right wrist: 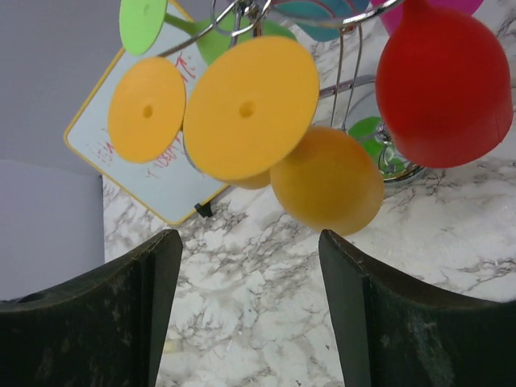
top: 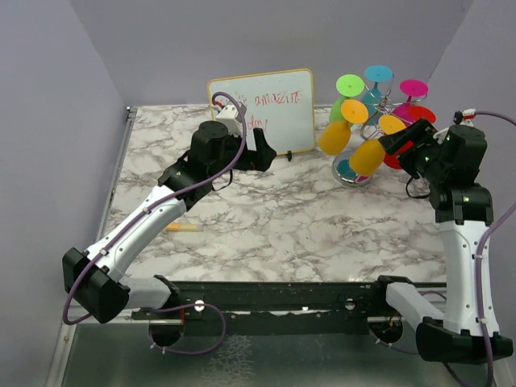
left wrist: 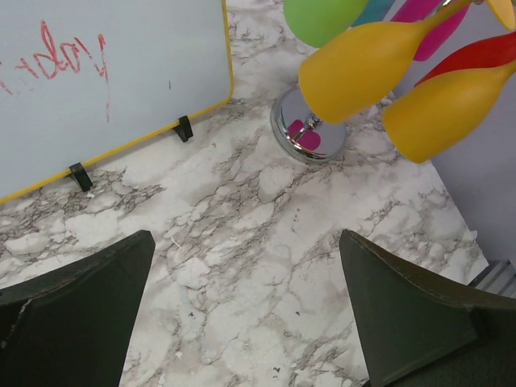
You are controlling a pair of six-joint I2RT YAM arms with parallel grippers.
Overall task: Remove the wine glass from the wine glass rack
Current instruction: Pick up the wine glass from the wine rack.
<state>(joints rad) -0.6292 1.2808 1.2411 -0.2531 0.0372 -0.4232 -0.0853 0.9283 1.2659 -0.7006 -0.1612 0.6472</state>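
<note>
The wine glass rack (top: 372, 113) is a silver wire stand on a round shiny base (top: 352, 172) at the back right. Several coloured wine glasses hang on it upside down: two orange (top: 367, 157), green, teal, magenta and red. My right gripper (top: 397, 139) is open and empty just right of the nearest orange glass. In the right wrist view that glass's bowl (right wrist: 326, 181) hangs just above my open gripper (right wrist: 248, 238), with the red glass (right wrist: 443, 89) to its right. My left gripper (top: 264, 150) is open and empty near the whiteboard. In the left wrist view it (left wrist: 246, 242) hovers over bare table, short of the base (left wrist: 310, 133) and orange glasses (left wrist: 363, 68).
A yellow-framed whiteboard (top: 262, 109) with red writing stands at the back centre, left of the rack. A small yellow stick (top: 184, 228) lies on the marble table (top: 282, 218) at the left. Grey walls enclose the table on three sides.
</note>
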